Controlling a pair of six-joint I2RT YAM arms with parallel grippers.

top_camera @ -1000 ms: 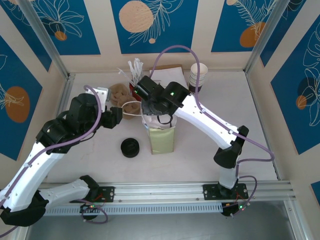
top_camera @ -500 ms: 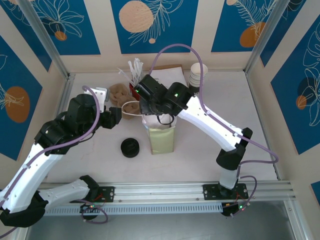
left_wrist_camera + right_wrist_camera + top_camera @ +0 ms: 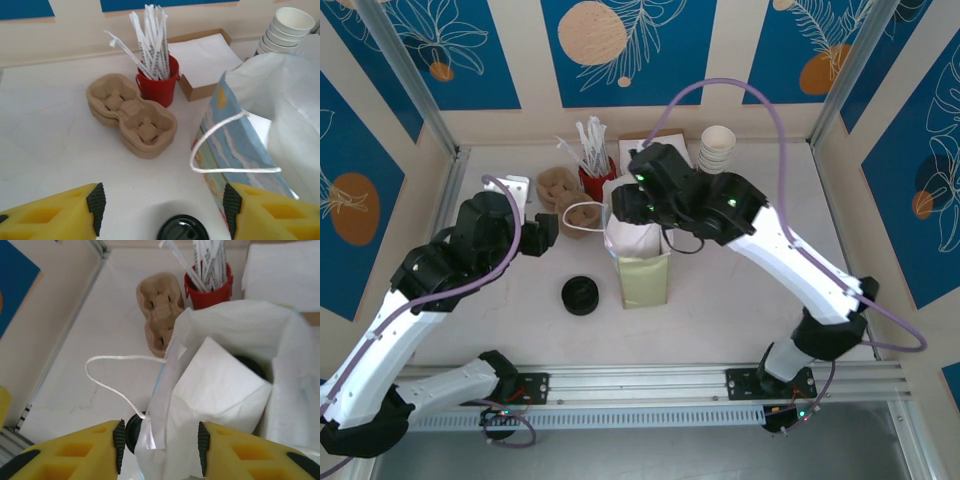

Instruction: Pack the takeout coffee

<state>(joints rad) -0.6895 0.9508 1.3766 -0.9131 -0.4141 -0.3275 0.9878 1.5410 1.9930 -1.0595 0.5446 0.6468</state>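
A paper bag (image 3: 642, 276) stands open mid-table, white inside with an olive side and a string handle (image 3: 107, 375). Deep in the bag (image 3: 225, 390) a dark rounded shape (image 3: 252, 366) shows behind a white fold. It may be the lid of the takeout coffee, but I cannot tell. My right gripper (image 3: 624, 207) hovers open over the bag's left rim; in its wrist view the gripper (image 3: 160, 447) holds nothing. My left gripper (image 3: 544, 235) stands open left of the bag (image 3: 240, 145), and in its wrist view the gripper (image 3: 164, 210) is empty.
A low pile of black lids (image 3: 582, 295) lies on the table left of the bag, below my left gripper. Behind stand pulp cup carriers (image 3: 560, 188), a red cup of straws (image 3: 594, 178), a napkin box (image 3: 205, 60) and a stack of nested cups (image 3: 717, 150).
My right gripper has pulled up and back from the bag's mouth and its jaws have widened. My left gripper has opened a little and barely shifted.
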